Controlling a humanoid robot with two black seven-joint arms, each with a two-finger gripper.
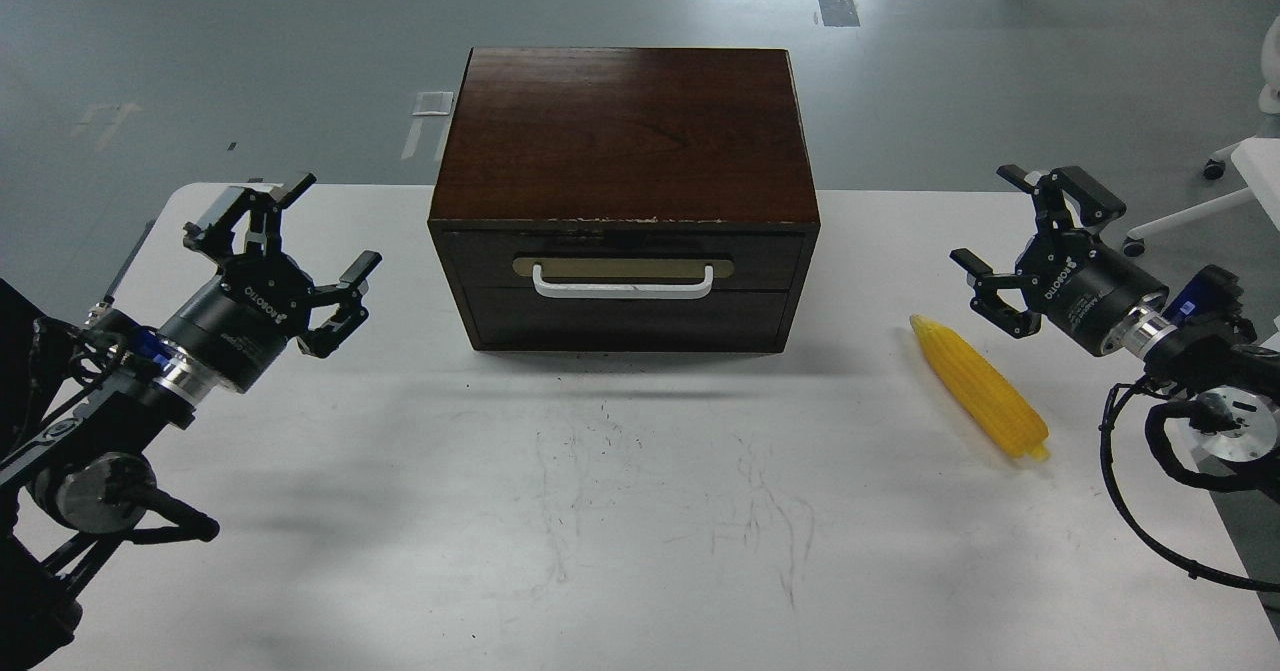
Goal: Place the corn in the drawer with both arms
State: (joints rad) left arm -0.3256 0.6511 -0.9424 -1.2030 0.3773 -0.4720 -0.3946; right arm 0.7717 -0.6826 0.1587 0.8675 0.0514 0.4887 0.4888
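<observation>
A bare stretch of scuffed white table (620, 511) fills the foreground, with nothing on it between the robot and its work. Farther in, on the robot's right, the corn (982, 387) lies flat on the tabletop — its long axis running diagonally, blunt end toward the near right edge, tapered tip pointing away and inward toward the cabinet (625, 136). The right gripper (1010, 241) hangs just beyond and above that tapered tip, fingers spread wide and holding nothing; it is plainly the nearer tool, and a grasp would likely call for it to come back and down across the cob's width rather than along its length. Across the table the left gripper (300, 241) hovers at about the same depth, also splayed open and empty, well apart from the corn but level with the front of the cabinet. Between the two arms sits the drawer (622, 256), fully closed, its white bar handle (623, 286) facing the robot (the plain panel beneath it has no handle). The left gripper lies to the handle's left — the likelier one to pull it, judging by the layout — so the task appears to be at its very start: drawer shut, corn untouched.
</observation>
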